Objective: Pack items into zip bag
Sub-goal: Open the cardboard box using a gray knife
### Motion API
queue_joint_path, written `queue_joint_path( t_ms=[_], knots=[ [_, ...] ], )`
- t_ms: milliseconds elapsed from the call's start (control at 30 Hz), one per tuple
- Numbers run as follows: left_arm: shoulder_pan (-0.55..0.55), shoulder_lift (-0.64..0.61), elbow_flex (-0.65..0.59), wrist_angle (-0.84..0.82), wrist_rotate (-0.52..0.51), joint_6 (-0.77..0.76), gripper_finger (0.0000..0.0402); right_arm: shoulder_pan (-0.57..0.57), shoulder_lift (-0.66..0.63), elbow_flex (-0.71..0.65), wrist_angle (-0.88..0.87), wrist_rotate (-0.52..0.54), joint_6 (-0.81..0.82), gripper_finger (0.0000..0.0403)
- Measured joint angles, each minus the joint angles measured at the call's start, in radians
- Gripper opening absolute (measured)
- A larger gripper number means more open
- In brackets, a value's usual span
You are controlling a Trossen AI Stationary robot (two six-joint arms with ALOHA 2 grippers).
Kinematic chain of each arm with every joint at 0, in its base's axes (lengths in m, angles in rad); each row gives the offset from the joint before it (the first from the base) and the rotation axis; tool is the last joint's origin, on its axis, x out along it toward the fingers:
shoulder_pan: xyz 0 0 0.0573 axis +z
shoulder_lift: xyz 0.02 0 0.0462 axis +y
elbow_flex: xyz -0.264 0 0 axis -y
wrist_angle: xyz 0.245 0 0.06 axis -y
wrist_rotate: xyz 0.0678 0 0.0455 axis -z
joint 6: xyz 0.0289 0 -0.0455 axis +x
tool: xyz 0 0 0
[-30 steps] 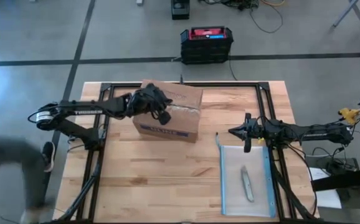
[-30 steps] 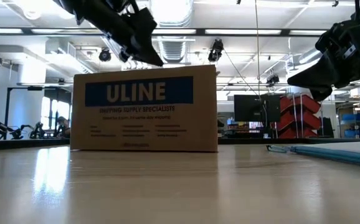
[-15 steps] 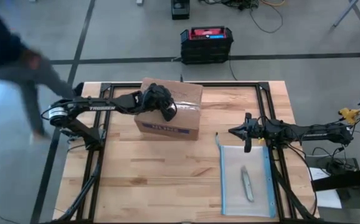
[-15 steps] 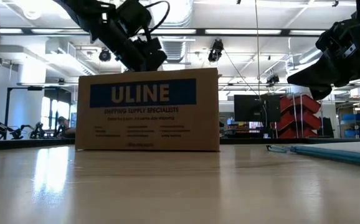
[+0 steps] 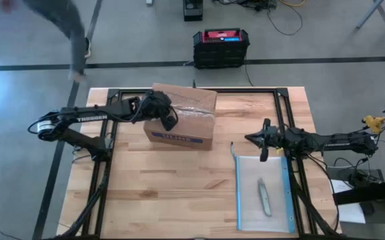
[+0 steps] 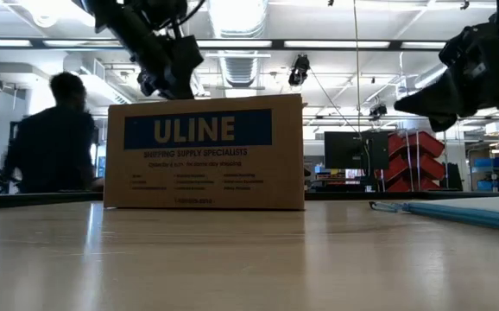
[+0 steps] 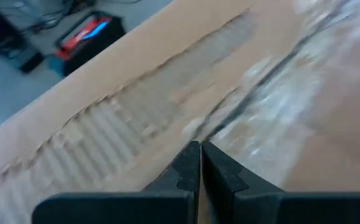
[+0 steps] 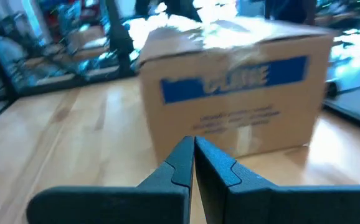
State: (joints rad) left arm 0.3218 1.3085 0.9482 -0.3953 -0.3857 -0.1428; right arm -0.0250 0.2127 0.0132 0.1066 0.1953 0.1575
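1. Hovering over the top of the cardboard box [image 5: 181, 118], my left gripper [image 5: 168, 121] has its fingers pressed together on nothing; in the left wrist view the fingertips [image 7: 200, 155] meet just above the taped seam of the box's closed flaps.
2. Box: brown cardboard, blue ULINE band on its side, standing on the far left-centre part of the wooden table [image 5: 166, 193]. Its flaps are shut, so its contents cannot be told.
3. My right gripper [image 5: 264, 152] hangs in the air near the far end of the zip bag [image 5: 264, 193], fingers clenched together and empty. The right wrist view looks past those closed fingers [image 8: 195, 155] toward the box's printed side.
4. Zip bag: a flat clear bag lying on the table's right side, with one blue strip along each long edge in the high view. In the low view it shows only as a thin pale-blue sheet at the right edge of the table.
5. Contents of the bag: one slim grey object [image 5: 264, 197] lies within the bag's outline, lengthwise near its middle. Whether it is inside the bag or on top of it I cannot tell.
6. Beyond the table, a person [image 6: 53, 138] stands in the room at the left of the low view.
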Motion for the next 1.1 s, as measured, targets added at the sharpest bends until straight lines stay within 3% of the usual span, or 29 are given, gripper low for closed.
queue_joint_path(
  t_ms=[133,367,600,867,1100],
  knots=[
    [0.002,0.016,-0.021,0.011,-0.078,-0.026,0.0,0.0,0.001,0.0,0.028,-0.001,0.015,0.0],
    [0.002,0.009,-0.026,0.031,-0.099,-0.014,0.0,0.001,0.086,0.005,0.042,-0.003,0.011,0.0],
    [-0.002,-0.043,-0.027,0.156,-0.119,0.019,0.0,0.001,0.305,0.086,0.119,0.044,-0.045,0.0],
    [-0.004,0.071,-0.031,0.231,-0.076,0.034,0.0,0.0,0.57,0.194,0.331,0.052,-0.202,0.0],
    [-0.004,0.13,-0.03,0.255,-0.076,0.022,0.0,0.0,0.723,0.263,0.356,0.066,-0.211,0.0]
  ],
)
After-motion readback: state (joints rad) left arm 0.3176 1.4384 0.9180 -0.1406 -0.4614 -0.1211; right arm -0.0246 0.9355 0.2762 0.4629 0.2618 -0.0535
